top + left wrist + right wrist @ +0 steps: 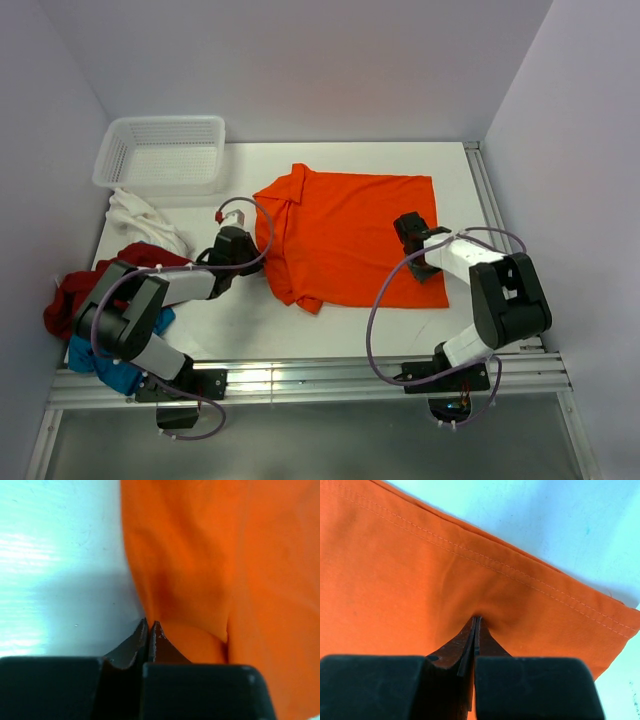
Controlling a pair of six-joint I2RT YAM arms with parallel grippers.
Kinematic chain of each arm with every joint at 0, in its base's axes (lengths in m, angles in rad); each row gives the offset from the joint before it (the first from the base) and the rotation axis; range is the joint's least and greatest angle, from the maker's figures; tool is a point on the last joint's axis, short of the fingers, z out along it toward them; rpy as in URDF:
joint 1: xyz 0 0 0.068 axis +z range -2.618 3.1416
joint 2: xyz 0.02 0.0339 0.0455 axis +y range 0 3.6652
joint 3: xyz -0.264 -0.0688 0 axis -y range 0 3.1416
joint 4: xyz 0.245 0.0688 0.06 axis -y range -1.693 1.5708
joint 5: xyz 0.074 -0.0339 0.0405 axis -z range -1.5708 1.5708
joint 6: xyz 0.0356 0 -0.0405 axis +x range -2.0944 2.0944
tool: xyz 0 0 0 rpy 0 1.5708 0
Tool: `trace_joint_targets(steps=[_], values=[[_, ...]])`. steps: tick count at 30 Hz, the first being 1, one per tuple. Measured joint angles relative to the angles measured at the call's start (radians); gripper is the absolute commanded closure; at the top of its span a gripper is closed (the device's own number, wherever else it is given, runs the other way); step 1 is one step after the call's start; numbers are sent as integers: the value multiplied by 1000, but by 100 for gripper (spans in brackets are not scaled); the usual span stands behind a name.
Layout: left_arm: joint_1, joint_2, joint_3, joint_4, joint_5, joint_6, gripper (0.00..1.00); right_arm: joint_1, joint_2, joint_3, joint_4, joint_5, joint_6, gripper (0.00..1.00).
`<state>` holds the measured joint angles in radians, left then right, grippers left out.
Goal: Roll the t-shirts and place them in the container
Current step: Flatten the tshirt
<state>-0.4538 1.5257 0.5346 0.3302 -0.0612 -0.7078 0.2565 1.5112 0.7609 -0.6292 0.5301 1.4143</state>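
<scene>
your left claw is pinched shut on the 9 o'clock edge of the orange t-shirt, right claw clamped on its hem at 3 o'clock. shirt lies flat mid worktop; gripping both sides probably lets you tension it before rolling.

black-and-white arms; looping lilac cables

Top view: bright, even light from above, sharp across the frame. Soft shadows lie on the table, and the rail at bottom centre glares white. Left wrist view: table at left washed out pale blue with streaky glare, grey shadow lower left, shirt blurred. Right wrist view: stitching crisp in the upper frame, bottom edge dark and soft.
</scene>
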Motion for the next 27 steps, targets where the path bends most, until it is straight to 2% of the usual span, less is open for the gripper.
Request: trace_joint_targets(steps=[5, 7, 12, 16, 25, 27], values=[[-6, 5, 28, -46, -72, 4, 100, -16, 21, 21, 0, -1, -16, 100], [-6, -16, 45, -114, -124, 5, 100, -31, 35, 34, 0, -1, -22, 100], [-9, -150, 119, -326, -284, 6, 100, -65, 61, 63, 0, -11, -34, 100], [-11, -231, 185, -414, -360, 10, 99, -72, 89, 93, -3, -10, -46, 100], [-13, -164, 376, -546, -418, 47, 89, -75, 101, 113, -4, -14, -64, 100], [-13, -126, 414, -562, -446, 58, 78, -78, 101, 120, 1, -15, -74, 100]])
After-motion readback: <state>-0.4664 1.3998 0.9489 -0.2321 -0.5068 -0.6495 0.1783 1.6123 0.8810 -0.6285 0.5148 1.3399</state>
